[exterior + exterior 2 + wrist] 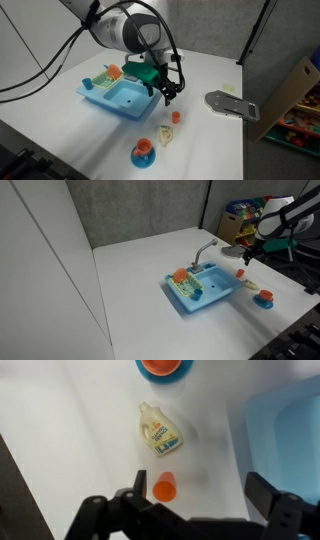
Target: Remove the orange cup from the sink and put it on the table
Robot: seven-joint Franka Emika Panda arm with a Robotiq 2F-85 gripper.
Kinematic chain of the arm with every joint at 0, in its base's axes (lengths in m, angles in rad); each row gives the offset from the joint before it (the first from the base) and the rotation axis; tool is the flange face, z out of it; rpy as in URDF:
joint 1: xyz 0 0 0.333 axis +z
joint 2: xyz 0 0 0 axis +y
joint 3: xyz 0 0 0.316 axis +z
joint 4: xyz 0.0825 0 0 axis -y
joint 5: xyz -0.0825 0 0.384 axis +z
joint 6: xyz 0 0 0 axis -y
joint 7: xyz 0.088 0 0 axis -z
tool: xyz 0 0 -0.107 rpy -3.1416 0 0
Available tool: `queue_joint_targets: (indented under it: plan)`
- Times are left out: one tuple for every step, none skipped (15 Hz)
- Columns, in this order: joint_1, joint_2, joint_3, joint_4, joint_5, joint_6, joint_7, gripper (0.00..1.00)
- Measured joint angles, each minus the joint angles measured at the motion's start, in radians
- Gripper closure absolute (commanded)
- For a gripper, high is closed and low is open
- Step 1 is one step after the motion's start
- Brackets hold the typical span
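The orange cup (165, 485) stands upright on the white table, outside the blue toy sink (290, 430). In both exterior views the cup (176, 116) (240, 275) rests just beyond the sink's (120, 98) (200, 290) edge. My gripper (200, 492) is open and empty, hovering above the table with the cup well below the fingers. It also shows in both exterior views (168, 96) (248, 252).
A small yellow bottle (160, 432) (166, 135) lies beside the cup. Another orange cup on a blue plate (165, 366) (144, 152) (264, 298) stands further out. A flat grey piece (230, 103) lies on the table. Toys (105, 74) sit in the sink's rack.
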Motion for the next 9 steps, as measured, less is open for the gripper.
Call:
queue_joint_targets:
  plan:
    - [0.0,-0.026,0.005,-0.016,0.0,-0.008,-0.026,0.0]
    - [0.0,-0.052,0.011,-0.031,0.0,-0.018,-0.05,0.0]
    - [0.0,-0.081,0.018,-0.045,0.0,-0.031,-0.075,0.0]
    - [0.0,-0.111,0.025,-0.06,0.0,-0.047,-0.097,0.0]
    - [0.0,-0.141,0.033,-0.073,0.0,-0.063,-0.116,0.0]
    - [0.0,-0.172,0.041,-0.084,0.0,-0.085,-0.131,0.0]
    - [0.0,-0.2,0.048,-0.092,0.0,-0.108,-0.141,0.0]
    - [0.0,-0.228,0.055,-0.099,0.0,-0.132,-0.148,0.0]
    - [0.0,-0.254,0.061,-0.104,0.0,-0.157,-0.149,0.0]
